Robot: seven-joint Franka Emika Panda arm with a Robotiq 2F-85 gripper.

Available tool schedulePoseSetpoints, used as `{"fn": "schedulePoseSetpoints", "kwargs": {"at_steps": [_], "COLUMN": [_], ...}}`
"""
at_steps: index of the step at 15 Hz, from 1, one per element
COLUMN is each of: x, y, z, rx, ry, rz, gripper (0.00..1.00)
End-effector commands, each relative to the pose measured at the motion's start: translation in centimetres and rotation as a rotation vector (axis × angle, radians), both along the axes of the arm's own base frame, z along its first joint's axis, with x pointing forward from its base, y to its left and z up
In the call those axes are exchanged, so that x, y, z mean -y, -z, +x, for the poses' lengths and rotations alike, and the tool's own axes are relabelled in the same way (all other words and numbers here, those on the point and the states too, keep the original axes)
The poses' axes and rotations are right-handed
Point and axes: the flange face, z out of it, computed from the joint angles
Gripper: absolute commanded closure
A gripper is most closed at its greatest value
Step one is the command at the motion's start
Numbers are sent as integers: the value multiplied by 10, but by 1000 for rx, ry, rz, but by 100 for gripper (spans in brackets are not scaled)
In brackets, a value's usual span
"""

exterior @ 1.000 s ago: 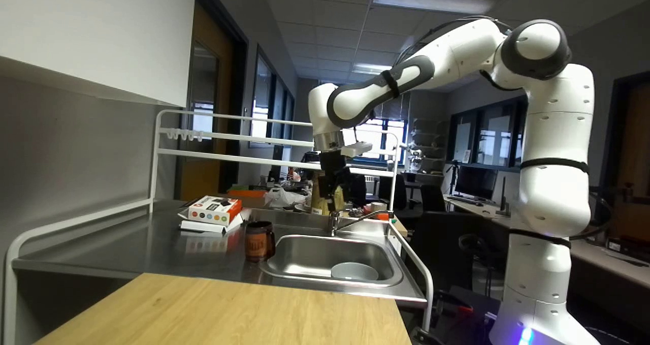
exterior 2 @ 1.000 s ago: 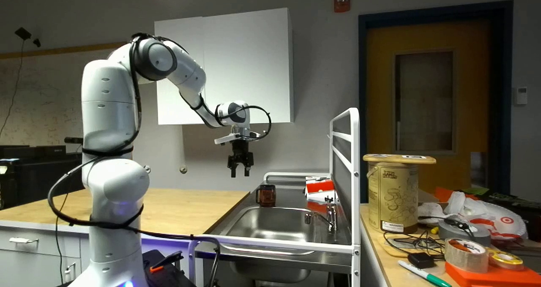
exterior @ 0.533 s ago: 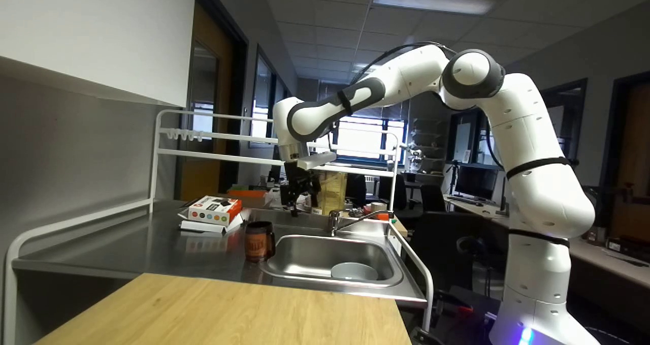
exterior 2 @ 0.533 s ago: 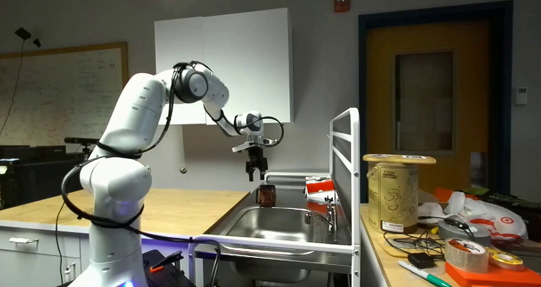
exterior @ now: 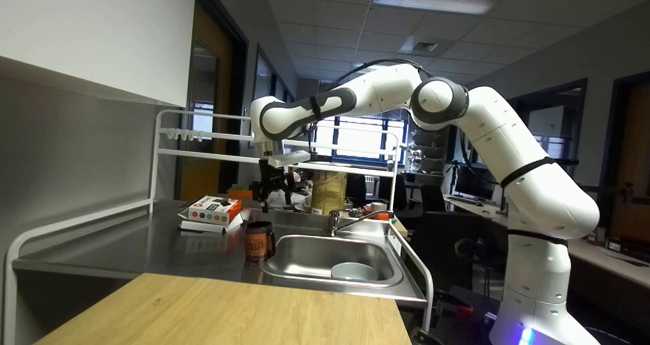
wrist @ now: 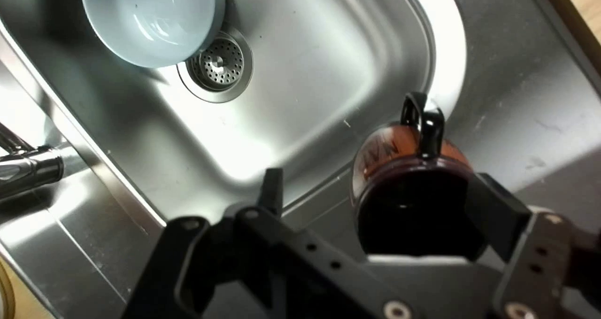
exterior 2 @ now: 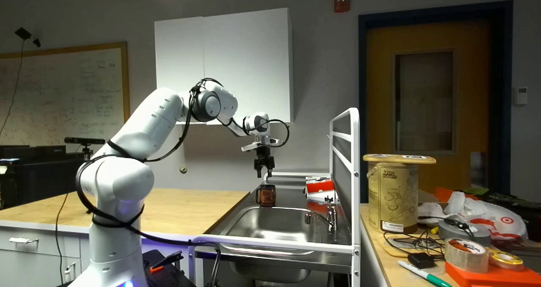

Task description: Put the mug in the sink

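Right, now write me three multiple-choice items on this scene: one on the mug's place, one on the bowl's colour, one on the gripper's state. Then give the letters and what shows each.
1. Where is the mug?
A) On the steel counter beside the sink
B) Inside the sink
C) On the wooden tabletop

2. What colour is the bowl in the sink?
A) Bright red
B) Black
C) Pale bluish grey

3. How does the gripper stand?
A) Shut on the mug
B) Open
C) Shut on the bowl

1: A, as both exterior views show it outside the sink, on the steel counter.
2: C, as the wrist view shows that pale colour.
3: B, as its fingers stand apart in the wrist view, holding nothing.
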Motion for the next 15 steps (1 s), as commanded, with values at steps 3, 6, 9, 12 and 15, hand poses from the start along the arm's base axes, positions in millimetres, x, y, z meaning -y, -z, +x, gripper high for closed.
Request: {"fn": "schedulePoseSetpoints", "kwargs": {"at_steps": [3, 6, 9, 12, 15], "x": [12, 22, 26, 29, 29], "y": [10, 31, 51, 60, 61], "z": [43, 54, 59, 60, 60], "rx": [-9, -45, -88, -120, -127], "ry": [90, 126, 152, 168, 180], "rz": [41, 58, 66, 66, 63], "gripper": [0, 0, 0, 0, 33]}}
